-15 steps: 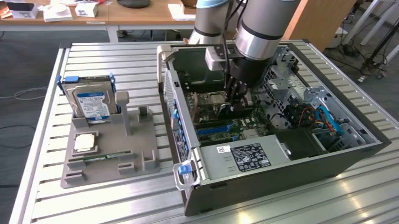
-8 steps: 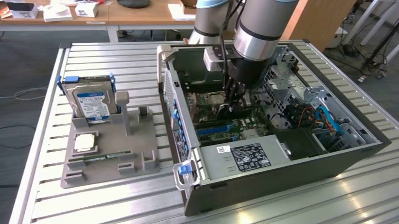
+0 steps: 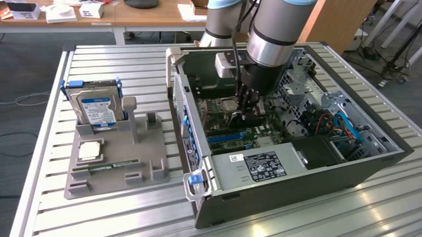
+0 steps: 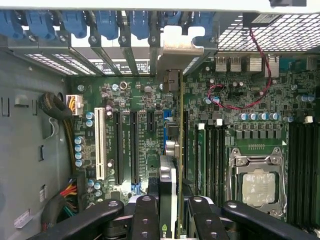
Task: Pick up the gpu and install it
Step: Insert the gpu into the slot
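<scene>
The arm reaches down into the open computer case (image 3: 369, 163) on the slatted worktop (image 3: 118, 212). Its end effector (image 3: 245, 114) hangs low over the green motherboard (image 3: 231, 136), with its dark fingers clamped around the gpu (image 3: 238, 119), which stands on edge and is hard to make out. On the exterior view's left, just beside the case, a grey holder (image 3: 155, 158) carries an upright hard drive (image 3: 98, 108) with blue rails.

- On the hard drive (image 3: 98, 109): a white and blue label, words too small to read.
- On the power supply (image 3: 264, 167): a black label with white print, not readable.
- On the card (image 4: 168, 175): a green sign, letters unclear.
</scene>
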You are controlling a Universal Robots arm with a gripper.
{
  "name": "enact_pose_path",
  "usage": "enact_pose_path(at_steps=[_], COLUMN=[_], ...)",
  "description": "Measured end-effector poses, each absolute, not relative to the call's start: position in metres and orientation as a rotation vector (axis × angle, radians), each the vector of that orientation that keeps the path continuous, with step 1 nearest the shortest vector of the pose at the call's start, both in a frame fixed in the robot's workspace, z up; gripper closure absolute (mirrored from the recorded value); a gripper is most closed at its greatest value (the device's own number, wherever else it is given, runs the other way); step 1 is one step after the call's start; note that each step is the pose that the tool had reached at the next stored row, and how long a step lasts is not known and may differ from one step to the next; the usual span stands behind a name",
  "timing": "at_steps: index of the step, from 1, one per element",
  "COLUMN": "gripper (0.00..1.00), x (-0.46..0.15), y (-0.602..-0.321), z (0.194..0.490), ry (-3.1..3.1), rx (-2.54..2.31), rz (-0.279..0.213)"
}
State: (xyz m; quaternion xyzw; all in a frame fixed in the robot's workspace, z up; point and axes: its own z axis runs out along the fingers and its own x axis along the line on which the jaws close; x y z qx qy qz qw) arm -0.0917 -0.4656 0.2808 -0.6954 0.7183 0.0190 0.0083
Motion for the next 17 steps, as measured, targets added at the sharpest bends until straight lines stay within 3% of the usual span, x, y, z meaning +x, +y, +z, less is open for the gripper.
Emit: enact_pose_path(at_steps=[17], gripper=[0.73], x=[-0.0987], y=[-0.4656], z=[0.2752], ry=[2.244], rx=[-2.175], rz=[0.059])
